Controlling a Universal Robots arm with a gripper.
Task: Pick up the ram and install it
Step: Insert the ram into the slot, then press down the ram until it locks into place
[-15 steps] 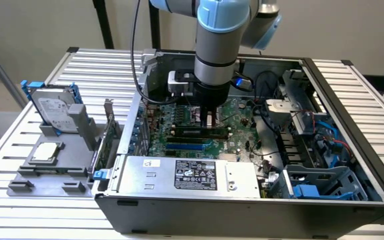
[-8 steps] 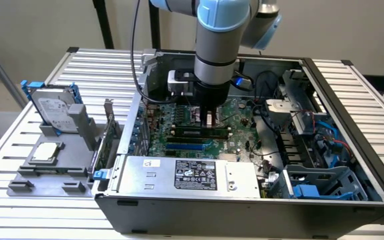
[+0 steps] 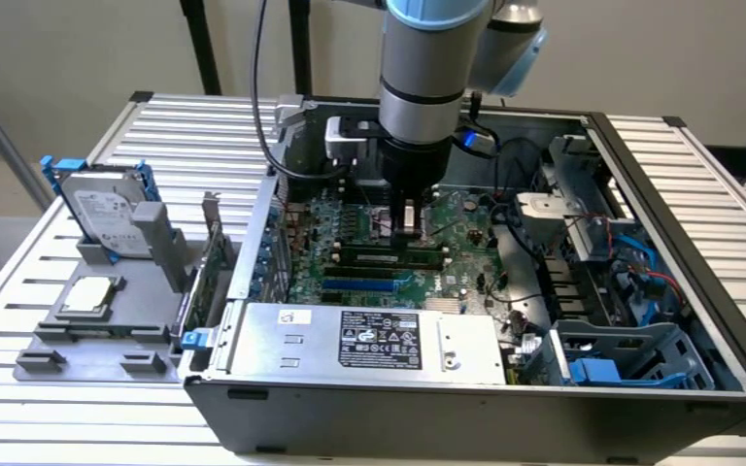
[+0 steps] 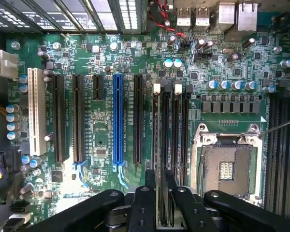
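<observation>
The ram (image 4: pixel 163 145) stands edge-on in one of the black memory slots beside the CPU socket (image 4: pixel 225 169), running both ways from the fingers. In the exterior view the ram (image 3: pixel 392 256) is a thin dark stick with chips, lying along the slots on the green motherboard (image 3: pixel 347 218). My gripper (image 3: pixel 406 225) reaches straight down into the open computer case and hangs over about the middle of the stick. In the wrist view my gripper (image 4: pixel 160 186) has its black fingers (image 4: pixel 150 180) flanking the ram's top edge with a narrow gap, so it looks open.
The black case wall (image 3: pixel 684 214) surrounds the board. A silver power supply (image 3: pixel 373 340) sits at the near side, with blue cables and a drive cage (image 3: pixel 606 359) at the exterior view's right. Outside the case, a grey fixture (image 3: pixel 101 320) holds a hard drive (image 3: pixel 108 209).
</observation>
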